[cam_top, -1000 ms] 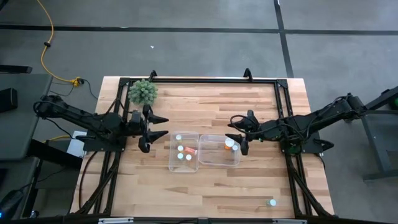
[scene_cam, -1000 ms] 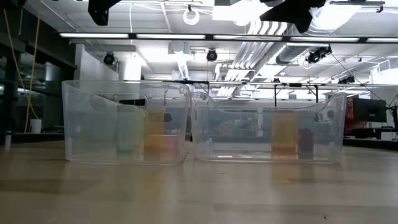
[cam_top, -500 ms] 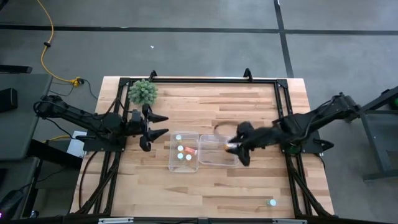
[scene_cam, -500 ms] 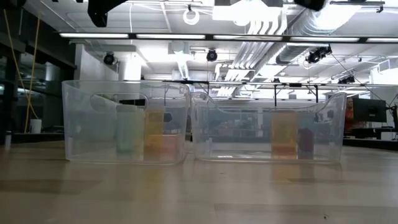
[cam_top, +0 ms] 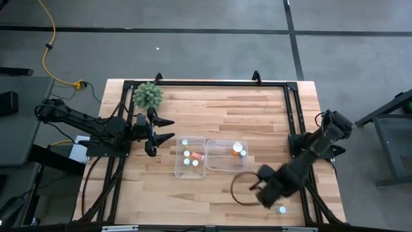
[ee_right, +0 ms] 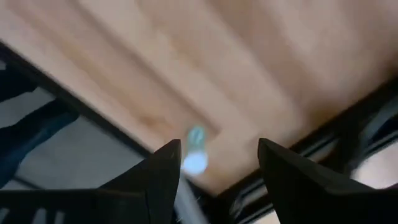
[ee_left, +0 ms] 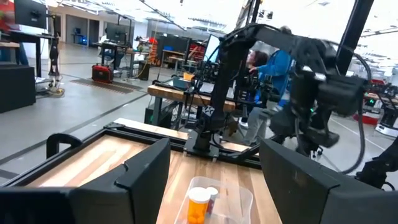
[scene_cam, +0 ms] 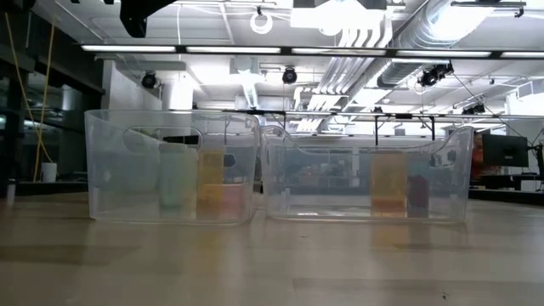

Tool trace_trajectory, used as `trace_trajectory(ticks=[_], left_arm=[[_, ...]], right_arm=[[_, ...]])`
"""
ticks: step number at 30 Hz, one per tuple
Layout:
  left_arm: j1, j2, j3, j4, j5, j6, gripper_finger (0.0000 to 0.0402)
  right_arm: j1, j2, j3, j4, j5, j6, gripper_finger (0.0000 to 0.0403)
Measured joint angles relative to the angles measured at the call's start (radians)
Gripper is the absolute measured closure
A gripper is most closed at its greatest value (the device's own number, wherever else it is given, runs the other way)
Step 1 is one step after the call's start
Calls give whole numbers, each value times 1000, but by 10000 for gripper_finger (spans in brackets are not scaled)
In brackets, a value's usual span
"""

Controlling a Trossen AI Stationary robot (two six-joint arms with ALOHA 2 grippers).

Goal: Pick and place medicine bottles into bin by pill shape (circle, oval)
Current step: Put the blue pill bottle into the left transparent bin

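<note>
Two clear bins stand side by side mid-table. The left bin (cam_top: 191, 156) holds several white-capped medicine bottles (cam_top: 187, 153). The right bin (cam_top: 226, 155) holds two bottles (cam_top: 237, 148), one of them orange (ee_left: 199, 205). One more bottle (cam_top: 281, 209) stands alone on the table near the front right corner. It also shows in the right wrist view (ee_right: 194, 151), just beyond my fingertips. My right gripper (cam_top: 267, 192) is open, still well above the table, behind and to the left of that bottle. My left gripper (cam_top: 161, 132) is open and empty, left of the bins.
A fuzzy green plant ball (cam_top: 148, 95) sits at the far left corner. A black frame rail (cam_top: 206, 84) runs around the table. The bare wood near the front edge (cam_top: 193, 200) is free room. People and benches show in the room beyond, in the left wrist view.
My right gripper has swung from above the right bin toward the table's near right corner and down toward the lone bottle, staying open. The bottles in both bins have not moved.
</note>
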Motion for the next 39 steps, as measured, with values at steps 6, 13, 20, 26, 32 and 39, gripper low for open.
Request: trace_trajectory(ticks=[6,13,20,26,32,39], left_arm=[[0,0,0,2,0,0,167],[0,0,0,2,-17,0,168],[0,0,0,6,-41,0,167],[0,0,1,6,-44,-8,167],[0,0,1,6,-44,-8,167],[0,0,1,4,-44,-8,167]], right_arm=[[202,-46,-163,254,-58,443,197],[303,-53,-306,518,-6,748,197],[280,-8,-325,487,27,744,197],[276,-1,-326,487,22,729,197],[275,0,-326,487,11,728,197],[270,54,-326,550,-20,727,197]])
